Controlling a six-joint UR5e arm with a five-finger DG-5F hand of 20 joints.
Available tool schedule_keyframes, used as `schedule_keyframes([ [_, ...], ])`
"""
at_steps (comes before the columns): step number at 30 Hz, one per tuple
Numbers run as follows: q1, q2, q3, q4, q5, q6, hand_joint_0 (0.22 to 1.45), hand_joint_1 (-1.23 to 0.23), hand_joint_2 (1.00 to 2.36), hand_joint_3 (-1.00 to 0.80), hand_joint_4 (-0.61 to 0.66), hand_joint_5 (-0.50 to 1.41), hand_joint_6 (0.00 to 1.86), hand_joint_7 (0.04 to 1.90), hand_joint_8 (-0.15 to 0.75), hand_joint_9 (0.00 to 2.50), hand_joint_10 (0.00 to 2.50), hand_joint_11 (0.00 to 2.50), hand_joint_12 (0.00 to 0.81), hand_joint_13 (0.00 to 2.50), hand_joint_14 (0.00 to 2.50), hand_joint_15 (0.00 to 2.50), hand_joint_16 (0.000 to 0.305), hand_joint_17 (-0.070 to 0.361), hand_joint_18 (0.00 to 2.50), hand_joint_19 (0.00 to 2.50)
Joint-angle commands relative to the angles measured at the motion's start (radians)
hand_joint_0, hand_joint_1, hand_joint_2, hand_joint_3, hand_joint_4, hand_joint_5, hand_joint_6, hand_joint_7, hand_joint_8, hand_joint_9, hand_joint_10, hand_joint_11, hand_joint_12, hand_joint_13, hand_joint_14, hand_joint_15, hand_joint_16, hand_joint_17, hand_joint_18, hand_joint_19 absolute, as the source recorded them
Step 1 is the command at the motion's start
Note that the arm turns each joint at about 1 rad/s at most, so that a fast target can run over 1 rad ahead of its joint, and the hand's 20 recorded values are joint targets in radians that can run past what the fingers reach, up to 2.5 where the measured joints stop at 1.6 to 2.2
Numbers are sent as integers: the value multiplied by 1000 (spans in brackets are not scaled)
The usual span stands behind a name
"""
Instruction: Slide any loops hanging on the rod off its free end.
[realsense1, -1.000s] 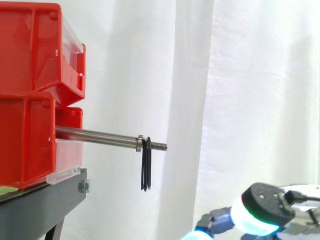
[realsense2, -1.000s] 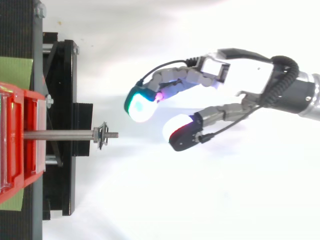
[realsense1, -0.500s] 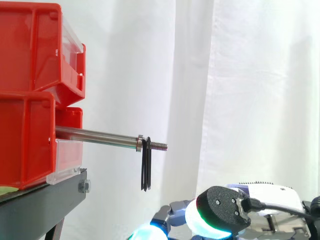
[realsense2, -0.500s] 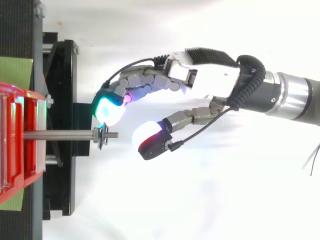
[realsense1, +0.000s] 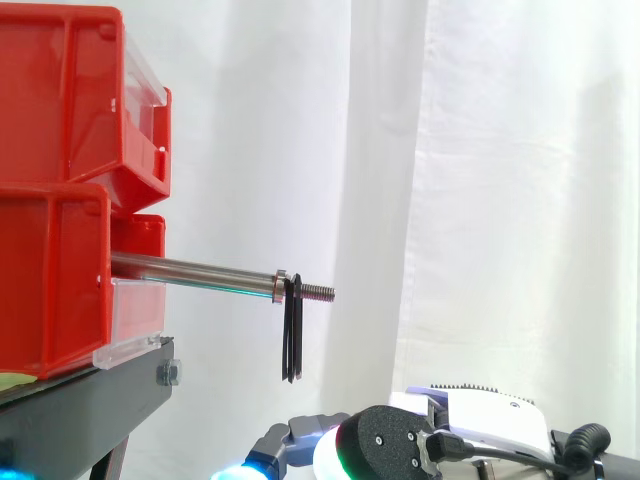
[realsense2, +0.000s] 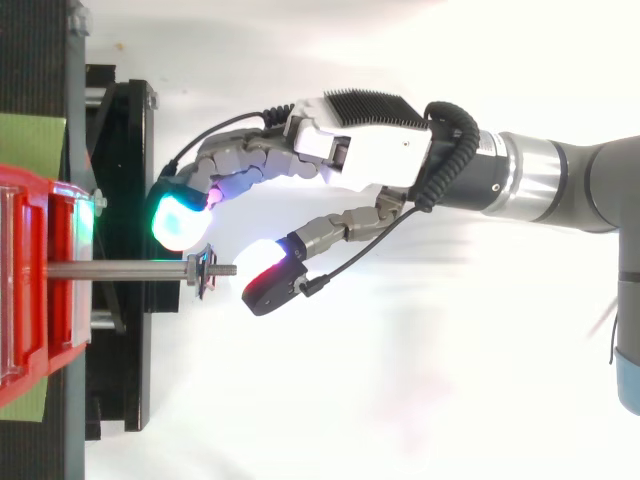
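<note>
While thin black loops (realsense1: 291, 335) hang on the round steel rod (realsense1: 190, 270), the hand (realsense2: 360, 150) hovers near them, fingers (realsense2: 175, 220) apart, empty.

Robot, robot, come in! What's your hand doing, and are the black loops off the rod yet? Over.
Hand open, holding nothing, below the rod. Black loops hanging near its free end, untouched. Nothing blocking the way off.

Lab: white curtain (realsense1: 500, 150), red bins (realsense1: 50, 100)
</note>
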Motion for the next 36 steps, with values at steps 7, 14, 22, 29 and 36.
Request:
schedule_keyframes([
  [7,-24,-2,0,-8,-98,3,534,-544,1007,-426,250,-187,504,977,258,720,4,132,242,600,0,0,37,84,490,62],
  [14,-56,7,0,-60,-204,-15,534,-544,1007,-426,254,-186,504,979,260,717,4,130,241,610,0,0,38,86,501,76],
  [22,-82,67,-17,-108,-220,-66,534,-544,1007,-427,255,-184,504,980,259,718,4,132,237,624,0,0,38,86,519,90],
  [29,-86,69,-3,-108,-221,-67,534,-547,1006,-427,259,-183,504,986,259,717,4,127,238,625,0,0,38,86,523,96],
  [36,-77,69,8,-108,-223,-67,535,-548,1006,-428,255,-181,503,1001,259,716,4,127,241,620,0,0,38,86,526,97],
])
